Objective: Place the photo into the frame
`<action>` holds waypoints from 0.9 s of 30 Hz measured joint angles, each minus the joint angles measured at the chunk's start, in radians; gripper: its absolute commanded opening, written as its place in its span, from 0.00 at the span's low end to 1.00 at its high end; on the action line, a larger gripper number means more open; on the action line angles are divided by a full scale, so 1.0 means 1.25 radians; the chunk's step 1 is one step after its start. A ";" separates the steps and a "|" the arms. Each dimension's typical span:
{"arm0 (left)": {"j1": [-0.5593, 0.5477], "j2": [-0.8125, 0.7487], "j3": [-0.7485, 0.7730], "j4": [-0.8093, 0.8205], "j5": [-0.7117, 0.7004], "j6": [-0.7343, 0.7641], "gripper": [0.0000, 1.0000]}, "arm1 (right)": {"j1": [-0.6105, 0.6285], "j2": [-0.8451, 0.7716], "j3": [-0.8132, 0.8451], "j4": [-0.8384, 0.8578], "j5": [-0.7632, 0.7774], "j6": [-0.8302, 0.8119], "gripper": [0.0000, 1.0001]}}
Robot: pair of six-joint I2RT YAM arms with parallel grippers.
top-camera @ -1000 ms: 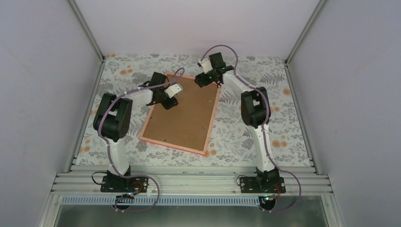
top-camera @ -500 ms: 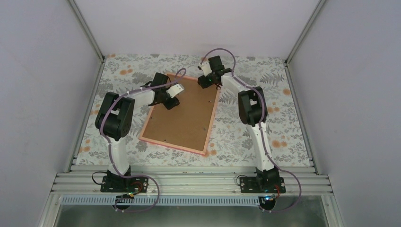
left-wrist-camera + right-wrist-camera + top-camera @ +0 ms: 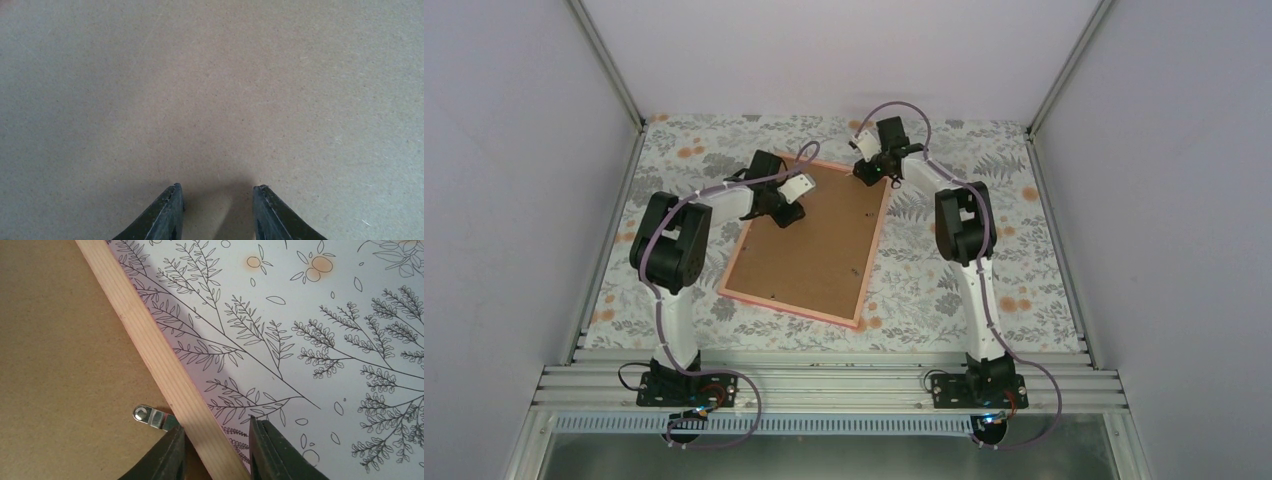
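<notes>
The frame (image 3: 876,238) lies face down on the table, its pink rails around a brown backing board (image 3: 809,245). The photo is hidden. My left gripper (image 3: 786,212) hangs over the board's upper left part; in the left wrist view its jaws (image 3: 217,189) stand apart above bare board with nothing between them. My right gripper (image 3: 867,172) is at the frame's far right corner. In the right wrist view it (image 3: 216,422) straddles the pale wooden rail (image 3: 145,335), open. Its left finger is at a metal clip (image 3: 152,416), and its right fingertip stands off the rail.
A floral cloth (image 3: 984,270) covers the table around the frame. White walls with metal posts (image 3: 609,70) close in the left, right and back. The aluminium rail (image 3: 824,385) carrying both arm bases runs along the near edge.
My right gripper has shifted a little right along the frame's far edge and its jaws have narrowed around the rail. The left gripper has barely moved.
</notes>
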 measured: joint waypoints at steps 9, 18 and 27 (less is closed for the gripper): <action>0.000 0.010 0.017 -0.005 -0.001 0.000 0.36 | -0.005 0.001 0.010 -0.024 -0.021 -0.018 0.39; -0.002 0.017 0.029 -0.015 -0.003 0.002 0.36 | -0.013 0.005 0.022 -0.049 -0.063 -0.071 0.41; -0.002 0.037 0.057 -0.019 -0.002 0.018 0.35 | -0.012 0.078 0.164 -0.137 -0.084 -0.074 0.40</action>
